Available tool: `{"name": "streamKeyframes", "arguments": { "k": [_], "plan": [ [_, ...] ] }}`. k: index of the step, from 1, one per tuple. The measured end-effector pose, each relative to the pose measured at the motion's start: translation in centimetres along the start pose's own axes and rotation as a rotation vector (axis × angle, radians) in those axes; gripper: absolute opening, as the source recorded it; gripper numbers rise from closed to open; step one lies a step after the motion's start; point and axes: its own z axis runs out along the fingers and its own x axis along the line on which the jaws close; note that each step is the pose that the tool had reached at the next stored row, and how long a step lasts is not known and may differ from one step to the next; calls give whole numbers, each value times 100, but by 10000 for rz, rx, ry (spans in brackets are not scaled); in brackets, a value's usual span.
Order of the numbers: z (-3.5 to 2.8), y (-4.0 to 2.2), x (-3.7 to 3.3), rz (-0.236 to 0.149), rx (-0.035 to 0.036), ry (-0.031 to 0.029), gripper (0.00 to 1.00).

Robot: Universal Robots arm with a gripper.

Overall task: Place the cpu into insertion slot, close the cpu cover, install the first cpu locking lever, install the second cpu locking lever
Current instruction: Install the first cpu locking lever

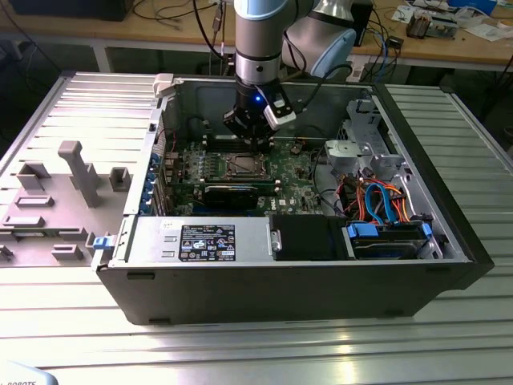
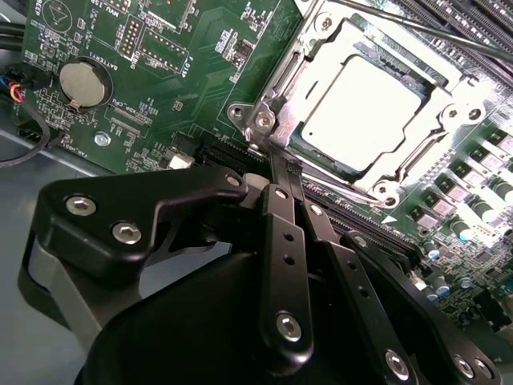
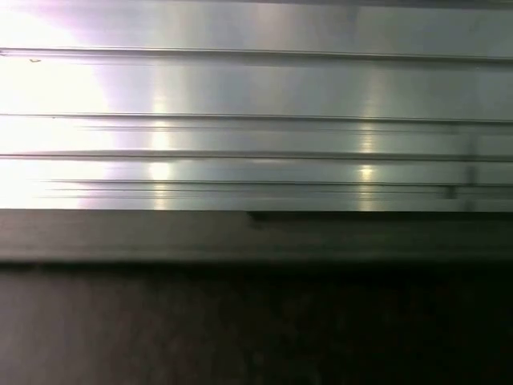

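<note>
The cpu [image 2: 365, 104] lies flat in the insertion slot [image 1: 240, 166] on the green board, its pale grey face showing. The shiny cpu cover [image 2: 314, 68] lies down around it, framing the chip through its window. A thin metal lever rod [image 2: 417, 22] runs along the socket's far side. In the second wrist view my gripper [image 2: 280, 166] has its black fingers [image 2: 282, 233] pressed together, their tips at the socket's corner bracket [image 2: 263, 120]. In the exterior view the gripper [image 1: 250, 140] hangs just above the back of the socket inside the open case.
A black graphics card [image 1: 232, 192] sits just in front of the socket. A coin battery [image 2: 82, 84] lies on the board. A drive cage with blue and orange cables [image 1: 385, 200] fills the case's right, a power supply [image 1: 200, 239] the front. The ribbed metal table [image 3: 256, 88] surrounds the case.
</note>
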Motion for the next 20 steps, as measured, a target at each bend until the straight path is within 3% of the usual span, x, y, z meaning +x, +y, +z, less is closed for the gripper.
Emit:
{"name": "streamKeyframes", "arguments": {
  "k": [20],
  "plan": [
    [17,-12,1,-1,46,2,11]
  ]
}}
